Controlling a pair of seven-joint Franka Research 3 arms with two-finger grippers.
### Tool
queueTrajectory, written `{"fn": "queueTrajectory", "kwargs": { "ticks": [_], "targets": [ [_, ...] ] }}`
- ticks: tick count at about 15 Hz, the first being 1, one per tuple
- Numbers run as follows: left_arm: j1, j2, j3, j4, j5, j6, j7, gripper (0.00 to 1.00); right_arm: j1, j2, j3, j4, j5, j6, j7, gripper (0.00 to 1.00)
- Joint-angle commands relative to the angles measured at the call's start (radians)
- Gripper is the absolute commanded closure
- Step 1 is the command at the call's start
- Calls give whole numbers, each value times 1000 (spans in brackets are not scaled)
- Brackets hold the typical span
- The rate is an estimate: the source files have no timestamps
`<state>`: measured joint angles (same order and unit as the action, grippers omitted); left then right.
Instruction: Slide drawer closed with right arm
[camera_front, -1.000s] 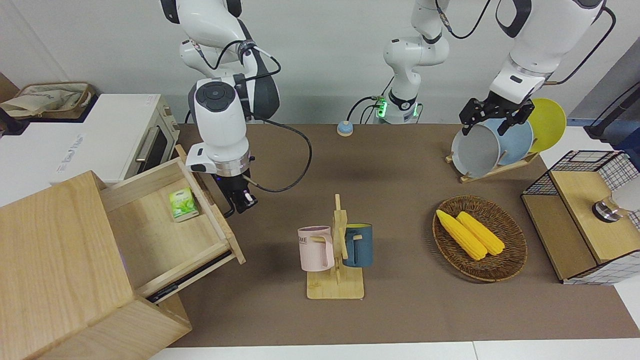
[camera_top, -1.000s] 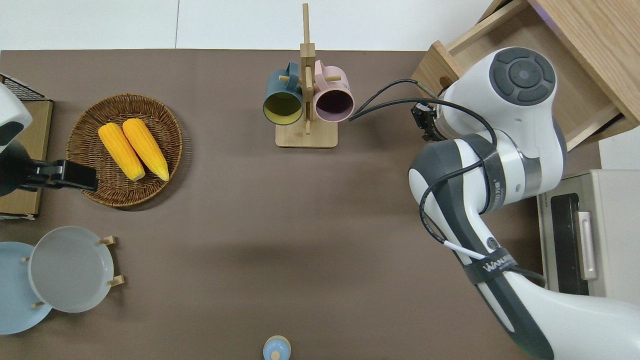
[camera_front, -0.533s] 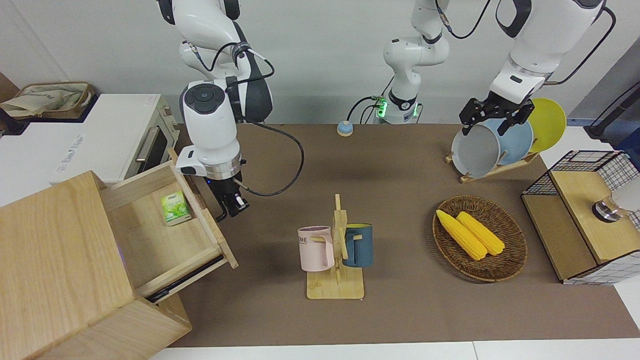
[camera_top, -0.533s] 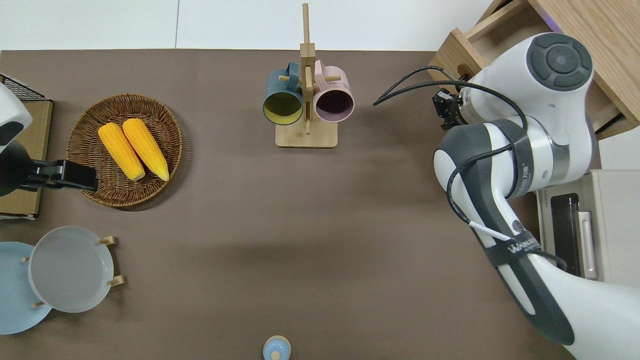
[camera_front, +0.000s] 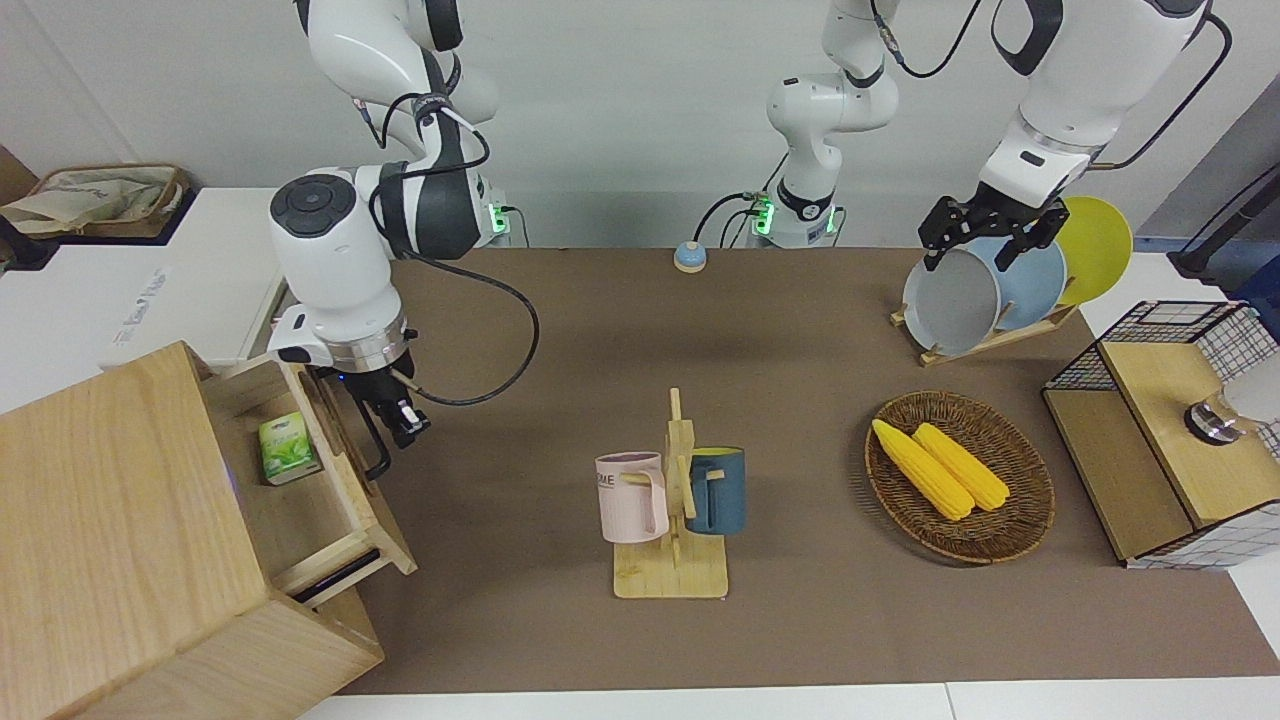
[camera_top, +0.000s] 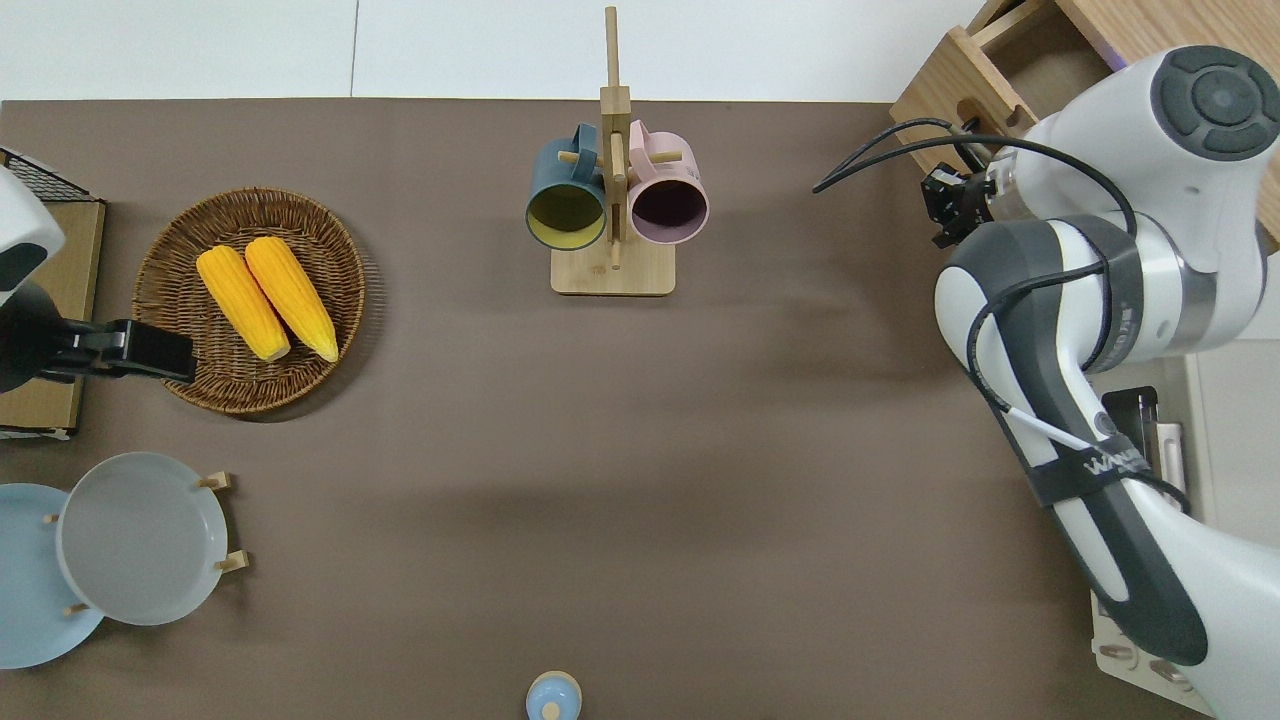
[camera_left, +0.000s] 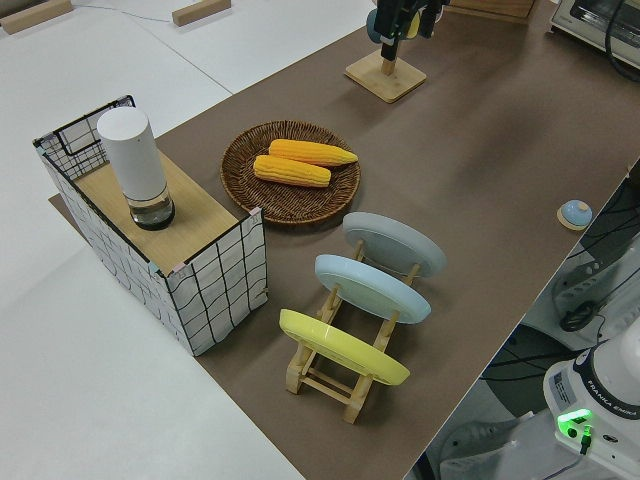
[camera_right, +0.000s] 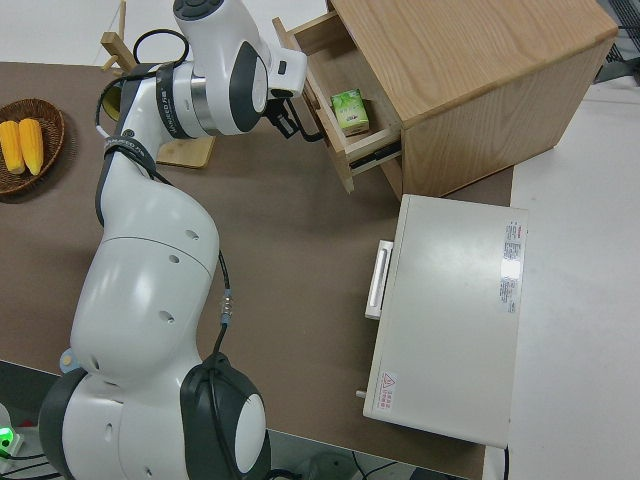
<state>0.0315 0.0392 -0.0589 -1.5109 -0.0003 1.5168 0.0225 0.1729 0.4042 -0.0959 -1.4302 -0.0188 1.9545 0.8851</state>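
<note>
Gripper state first: my right gripper (camera_front: 400, 432) sits at the black loop handle (camera_front: 377, 452) of the one drawer (camera_front: 330, 480); whether its fingers clasp it I cannot tell. My left arm is parked. One light-wood cabinet (camera_front: 110, 520) fills the right arm's end of the table, its drawer partly out, front panel facing bare brown mat (camera_front: 560, 340). Inside lies one green carton (camera_front: 286, 449).
</note>
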Motion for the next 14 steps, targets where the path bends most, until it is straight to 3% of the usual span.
{"fn": "queueTrajectory", "kwargs": {
  "ticks": [1, 9, 12, 14],
  "targets": [
    [5, 11, -7, 26, 17, -20, 10, 7, -64, 25, 16, 39, 60, 11, -107, 1000],
    [5, 11, -7, 26, 17, -20, 10, 7, -122, 38, 16, 54, 79, 11, -186, 1000],
    [5, 11, -7, 24, 17, -20, 10, 7, -135, 48, 16, 77, 79, 14, -204, 1000],
    [5, 11, -7, 26, 17, -20, 10, 7, -150, 48, 18, 76, 79, 44, -213, 1000]
  ]
}}
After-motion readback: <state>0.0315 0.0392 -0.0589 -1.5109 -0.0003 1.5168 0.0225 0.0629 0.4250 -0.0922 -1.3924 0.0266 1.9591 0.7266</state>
